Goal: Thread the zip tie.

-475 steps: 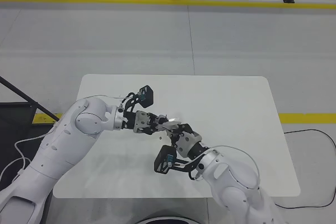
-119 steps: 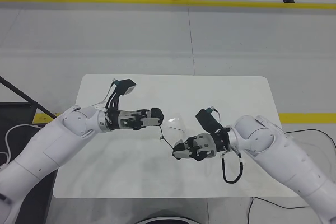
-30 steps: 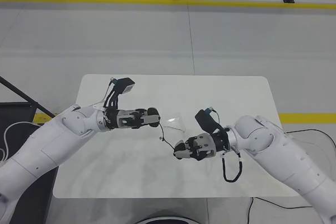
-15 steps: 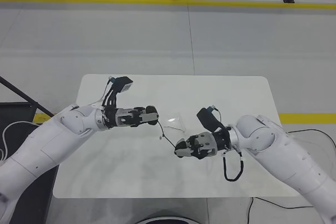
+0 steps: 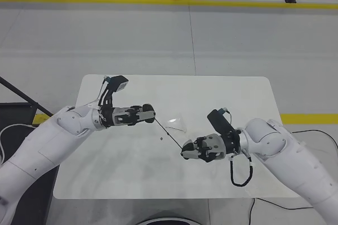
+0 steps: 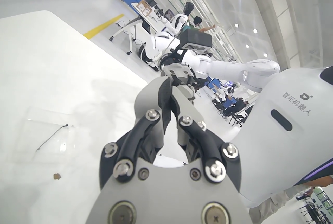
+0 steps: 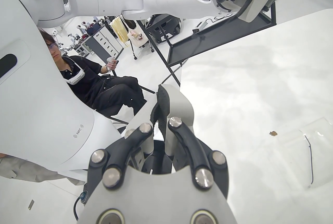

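Biggest worry for me: the zip tie (image 5: pixel 168 134) was a skinny black strap strung in a straight line between the two claws. Any extra pull apart looked likely to drag it out of one pair of pads, since a strap that thin gives them very little to bite on. If it slipped, it'd drop onto the white worktop (image 5: pixel 242 101) and need fishing up again. Also, zip ties only go one way. If the tail was already through the head, overpulling would cinch it with no undo. I honestly couldn't tell whether it was threaded, because the head was too small to make out.

Where stuff sat in the top view:
- **Left claw:** the left claw (image 5: pixel 151 114) was clenched on the strap's upper-left end, a bit left of the frame's centre.
- **Right claw:** the right claw (image 5: pixel 184 150) was clenched on the lower-right end, just below centre.
- **Strap:** it ran diagonally between them, and seemed to be lifted off the worktop, as far as I could judge.

A clear plastic bag (image 5: pixel 176 122) lay just to the upper right of the strap's middle, with a short black strand (image 6: pixel 50 137) on it. A tiny brown crumb (image 5: pixel 160 136) sat just to the lower left. I'd guess a dropped end could snag on that bag.
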Motion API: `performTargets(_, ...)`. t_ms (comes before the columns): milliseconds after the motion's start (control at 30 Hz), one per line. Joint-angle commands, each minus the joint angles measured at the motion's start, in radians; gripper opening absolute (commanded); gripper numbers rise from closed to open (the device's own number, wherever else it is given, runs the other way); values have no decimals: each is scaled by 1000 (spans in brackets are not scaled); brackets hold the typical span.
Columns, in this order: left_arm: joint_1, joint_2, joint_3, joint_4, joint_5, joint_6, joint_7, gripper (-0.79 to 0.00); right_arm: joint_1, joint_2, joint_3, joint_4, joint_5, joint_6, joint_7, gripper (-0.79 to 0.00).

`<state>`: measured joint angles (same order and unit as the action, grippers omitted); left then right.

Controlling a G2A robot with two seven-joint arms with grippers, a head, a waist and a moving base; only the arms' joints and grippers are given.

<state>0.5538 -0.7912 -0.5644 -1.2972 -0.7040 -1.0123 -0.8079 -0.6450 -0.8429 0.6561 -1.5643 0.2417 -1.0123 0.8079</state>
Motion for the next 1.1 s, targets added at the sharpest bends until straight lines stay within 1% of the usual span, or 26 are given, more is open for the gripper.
performTargets(0, 9, 1, -10, -3, 4, 0, 0, -785, -10, 4, 12, -7, -3, 0, 0, -785)
performTargets(400, 45, 4, -51, -13, 24, 0, 0, -785, -51, 17, 56, -38, -12, 0, 0, -785)
performTargets(767, 54, 1, -62, -15, 51, 0, 0, -785, -29, 12, 33, -14, -40, 0, 0, -785)
performTargets(800, 54, 1, -62, -14, 60, 0, 0, -594, -26, 11, 32, -5, -50, 0, 0, -785)
performTargets(833, 53, 0, -61, -13, 68, 0, 0, -286, -22, 9, 27, -4, -59, 0, 0, -785)
performTargets(867, 52, -1, -61, -12, 75, 0, 0, 0, -16, 8, 24, 1, -73, 0, 0, -785)
performTargets(1067, 54, -4, -75, 4, 94, 0, 0, 0, 36, 3, -11, 36, -166, 0, 0, -785)
